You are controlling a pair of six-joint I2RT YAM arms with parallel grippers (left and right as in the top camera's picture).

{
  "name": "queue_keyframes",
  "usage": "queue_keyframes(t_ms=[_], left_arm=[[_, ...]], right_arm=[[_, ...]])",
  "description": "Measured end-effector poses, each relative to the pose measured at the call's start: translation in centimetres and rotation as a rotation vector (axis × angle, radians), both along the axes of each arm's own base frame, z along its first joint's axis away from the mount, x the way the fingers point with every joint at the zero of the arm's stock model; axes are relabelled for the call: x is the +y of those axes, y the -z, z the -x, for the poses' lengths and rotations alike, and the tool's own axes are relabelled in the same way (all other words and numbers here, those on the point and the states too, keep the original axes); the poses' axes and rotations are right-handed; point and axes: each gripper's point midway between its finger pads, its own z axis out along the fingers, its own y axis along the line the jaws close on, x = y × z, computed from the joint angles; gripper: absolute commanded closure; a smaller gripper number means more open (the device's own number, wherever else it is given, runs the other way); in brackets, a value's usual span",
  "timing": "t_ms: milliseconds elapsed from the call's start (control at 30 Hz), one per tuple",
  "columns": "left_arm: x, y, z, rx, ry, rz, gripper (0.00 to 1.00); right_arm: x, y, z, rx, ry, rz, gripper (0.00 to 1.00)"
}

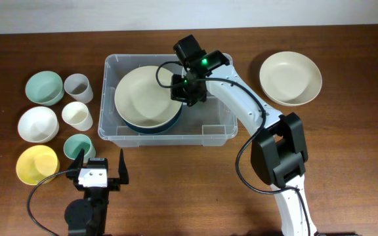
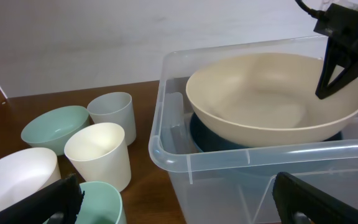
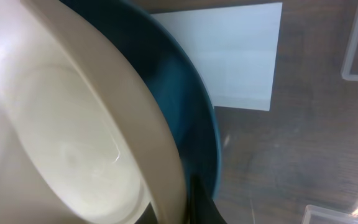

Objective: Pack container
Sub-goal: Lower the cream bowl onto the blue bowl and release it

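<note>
The clear container [image 1: 216, 122] stands mid-table with a white label [image 3: 235, 56] on its base. A dark blue bowl [image 1: 157, 128] sits in its left half, and a large cream bowl [image 1: 146, 95] lies tilted on top of it. My right gripper [image 1: 188, 92] reaches down into the bin and is shut on the cream bowl's right rim [image 3: 160, 143], with one dark finger [image 3: 201, 205] between the two bowls. My left gripper [image 1: 100, 161] hangs open near the table's front left, in front of the container [image 2: 229, 155], holding nothing.
A second cream bowl [image 1: 290, 77] lies right of the container. To its left are a green bowl [image 1: 44, 87], grey cup [image 1: 78, 87], white bowl [image 1: 38, 123], cream cup [image 1: 77, 116], green cup [image 1: 79, 146] and yellow bowl [image 1: 37, 164].
</note>
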Motion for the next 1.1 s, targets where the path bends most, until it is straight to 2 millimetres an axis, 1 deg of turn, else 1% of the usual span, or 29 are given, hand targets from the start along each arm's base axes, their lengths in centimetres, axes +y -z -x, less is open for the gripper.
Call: queue_keyframes(t_ms=[300,467,500,633,700,1100], left_arm=[[0.0,0.0,0.0,0.0,0.0,0.0,0.0],[0.01,0.0,0.0,0.0,0.0,0.0,0.0],[0.0,0.0,0.0,0.0,0.0,0.0,0.0],[0.0,0.0,0.0,0.0,0.0,0.0,0.0],[0.0,0.0,0.0,0.0,0.0,0.0,0.0],[0.0,0.0,0.0,0.0,0.0,0.0,0.0]], right_arm=[[0.39,1.06,0.63,0.016,-0.009,-0.001,0.95],[0.68,0.93,0.54,0.012,-0.014,-0.015,0.94],[0.69,0.94,0.53,0.012,-0.014,-0.015,0.92],[0.75,0.92,0.59,0.015,-0.014,-0.019,0.91],[0.77,0.92,0.6,0.016,-0.015,-0.021,0.89],[0.78,0.96,0.58,0.017,-0.013,-0.021,0.87]])
